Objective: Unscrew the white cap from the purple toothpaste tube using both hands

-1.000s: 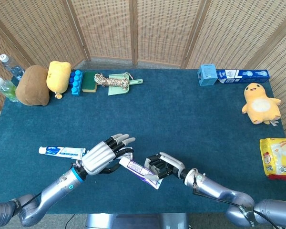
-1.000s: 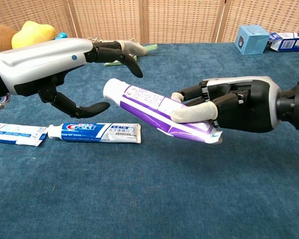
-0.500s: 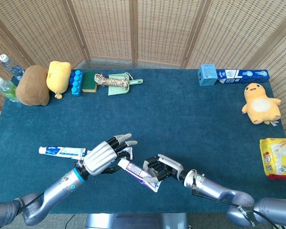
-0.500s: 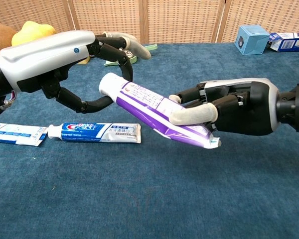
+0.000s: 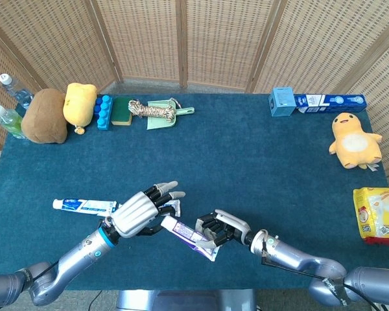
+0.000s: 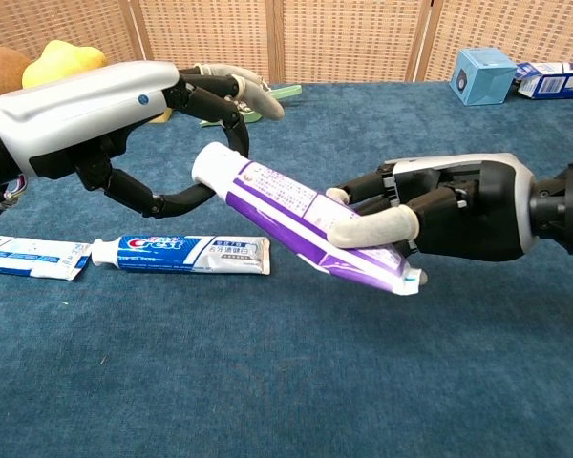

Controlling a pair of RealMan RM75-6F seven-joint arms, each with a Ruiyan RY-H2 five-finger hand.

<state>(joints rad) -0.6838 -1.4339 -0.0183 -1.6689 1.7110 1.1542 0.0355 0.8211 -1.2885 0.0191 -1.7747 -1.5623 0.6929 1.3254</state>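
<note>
My right hand (image 6: 449, 215) (image 5: 222, 228) grips the flat rear end of the purple toothpaste tube (image 6: 301, 205) (image 5: 189, 232) and holds it above the table, tilted up to the left. The white cap (image 6: 213, 164) (image 5: 167, 223) points at my left hand (image 6: 95, 119) (image 5: 137, 212). That hand's thumb lies under the cap and a finger curls down behind it. The other fingers are spread above.
A white-and-blue toothpaste tube (image 6: 181, 253) (image 5: 84, 206) lies on the blue cloth under my left hand, beside another toothpaste tube (image 6: 29, 258). Plush toys (image 5: 52, 113), bottles (image 5: 6, 116) and small items line the back left. A blue box (image 5: 282, 102), a yellow plush (image 5: 353, 139) and a yellow packet (image 5: 377, 215) sit on the right.
My left hand has partly closed and brought its thumb and finger around the white cap. The right hand has kept its hold and lowered the tube's rear end slightly.
</note>
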